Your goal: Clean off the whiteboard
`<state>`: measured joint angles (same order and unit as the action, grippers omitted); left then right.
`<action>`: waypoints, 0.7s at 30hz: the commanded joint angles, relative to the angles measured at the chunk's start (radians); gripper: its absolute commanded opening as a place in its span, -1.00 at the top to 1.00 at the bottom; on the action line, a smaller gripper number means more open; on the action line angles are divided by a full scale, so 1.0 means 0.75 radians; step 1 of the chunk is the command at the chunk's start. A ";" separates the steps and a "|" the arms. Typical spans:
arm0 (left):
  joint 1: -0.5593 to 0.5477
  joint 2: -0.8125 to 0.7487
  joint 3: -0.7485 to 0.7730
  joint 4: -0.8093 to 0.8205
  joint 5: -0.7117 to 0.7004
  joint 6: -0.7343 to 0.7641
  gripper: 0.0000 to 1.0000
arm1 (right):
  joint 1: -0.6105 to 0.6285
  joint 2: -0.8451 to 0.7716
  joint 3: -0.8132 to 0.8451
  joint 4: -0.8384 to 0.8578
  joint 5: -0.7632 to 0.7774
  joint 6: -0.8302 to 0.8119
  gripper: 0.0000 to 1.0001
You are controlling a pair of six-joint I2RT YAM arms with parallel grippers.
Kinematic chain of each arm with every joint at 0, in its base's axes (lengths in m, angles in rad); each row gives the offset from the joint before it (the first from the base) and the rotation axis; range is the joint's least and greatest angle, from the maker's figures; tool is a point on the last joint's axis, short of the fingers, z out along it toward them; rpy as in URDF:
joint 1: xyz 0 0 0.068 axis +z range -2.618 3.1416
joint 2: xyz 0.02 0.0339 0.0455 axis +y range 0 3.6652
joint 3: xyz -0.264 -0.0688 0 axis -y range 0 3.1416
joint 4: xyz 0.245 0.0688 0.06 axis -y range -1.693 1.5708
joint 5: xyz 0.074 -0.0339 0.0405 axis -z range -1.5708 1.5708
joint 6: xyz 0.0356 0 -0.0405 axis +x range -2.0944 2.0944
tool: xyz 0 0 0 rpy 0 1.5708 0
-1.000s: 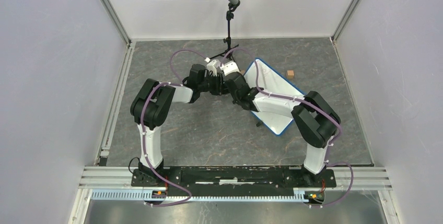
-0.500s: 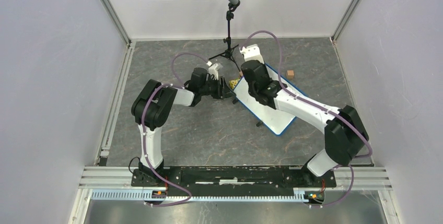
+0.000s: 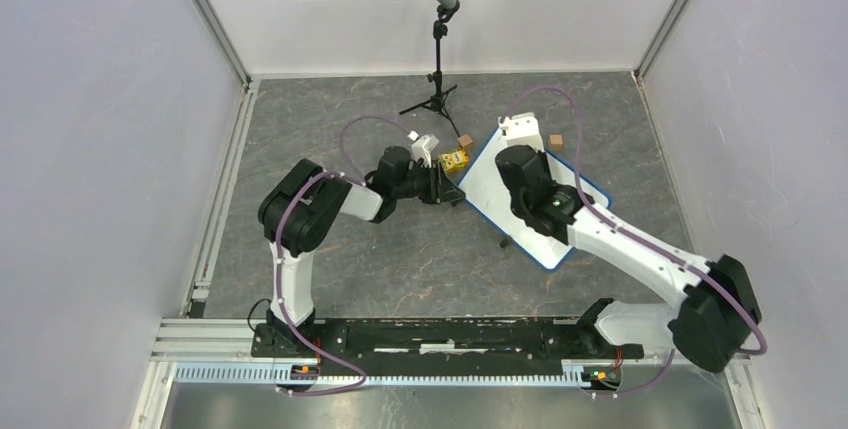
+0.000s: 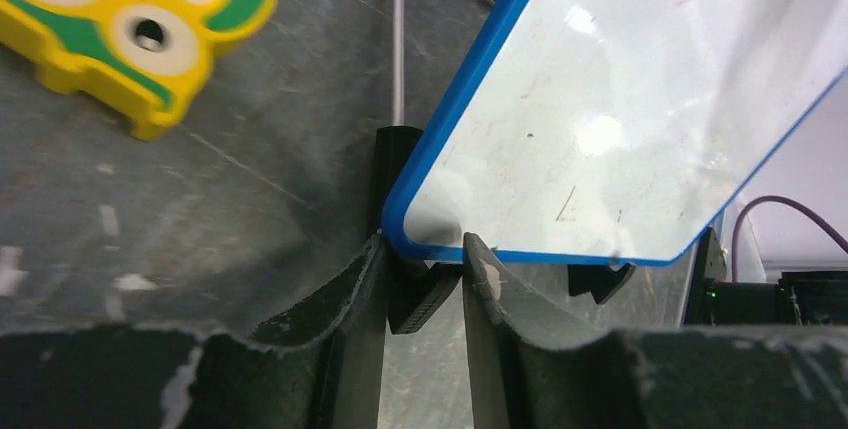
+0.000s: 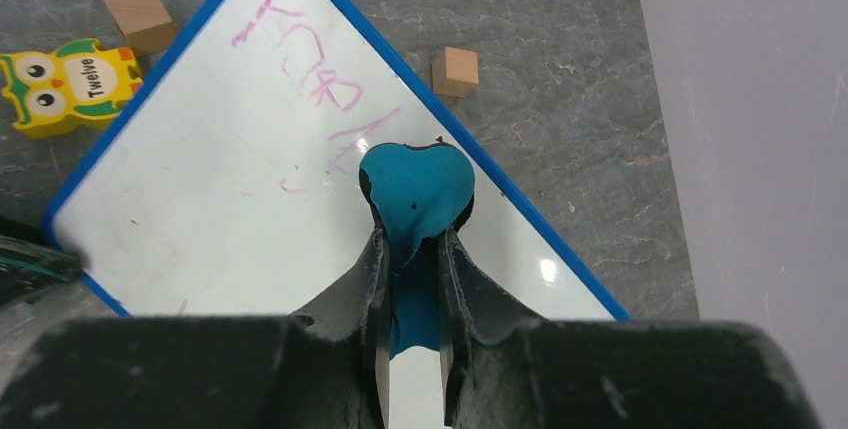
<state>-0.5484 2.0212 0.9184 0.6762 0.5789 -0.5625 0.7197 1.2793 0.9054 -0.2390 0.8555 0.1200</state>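
Observation:
The whiteboard, blue-rimmed with rounded corners, lies slantwise right of centre. Pink scribbles cover its far corner, and the rest of its face is nearly clean. My right gripper hangs over the middle of the board, shut on a teal-blue eraser whose tip sits just below the scribbles. My left gripper is at the board's left corner. Its jaws are part open around the blue rim and a black foot beneath it.
A yellow owl toy lies just left of the board's far corner. One wooden cube sits beside the owl and another beyond the board's right edge. A microphone stand stands behind, with a tripod leg reaching toward the left gripper.
The right arm swung from the middle out to the right and now stretches over the board. The left gripper shifted right to the board's corner, staying part open.

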 commanded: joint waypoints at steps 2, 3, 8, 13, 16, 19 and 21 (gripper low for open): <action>-0.146 -0.064 -0.133 0.300 -0.082 -0.210 0.27 | -0.004 -0.190 -0.082 -0.011 -0.064 0.086 0.67; -0.155 -0.070 -0.174 0.343 -0.115 -0.235 0.27 | -0.003 -0.208 -0.093 -0.019 -0.073 0.088 0.67; -0.093 -0.193 -0.351 0.367 -0.260 -0.263 0.12 | -0.002 -0.290 -0.133 -0.048 -0.084 0.062 0.67; -0.077 -0.386 -0.357 0.210 -0.306 -0.167 -0.38 | -0.002 -0.321 -0.176 -0.036 -0.102 0.029 0.65; -0.063 -0.373 -0.184 0.019 -0.153 -0.026 -0.56 | -0.002 -0.310 -0.180 -0.031 -0.112 0.007 0.65; -0.058 -0.267 0.027 -0.142 0.097 0.113 -0.60 | -0.002 -0.306 -0.181 -0.015 -0.138 -0.003 0.65; -0.055 -0.186 0.164 -0.252 0.174 0.186 -0.60 | -0.003 -0.302 -0.178 -0.002 -0.153 -0.012 0.65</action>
<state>-0.5945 1.7985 0.8661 0.6617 0.5194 -0.6014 0.7197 1.0546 0.7715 -0.2787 0.7662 0.1310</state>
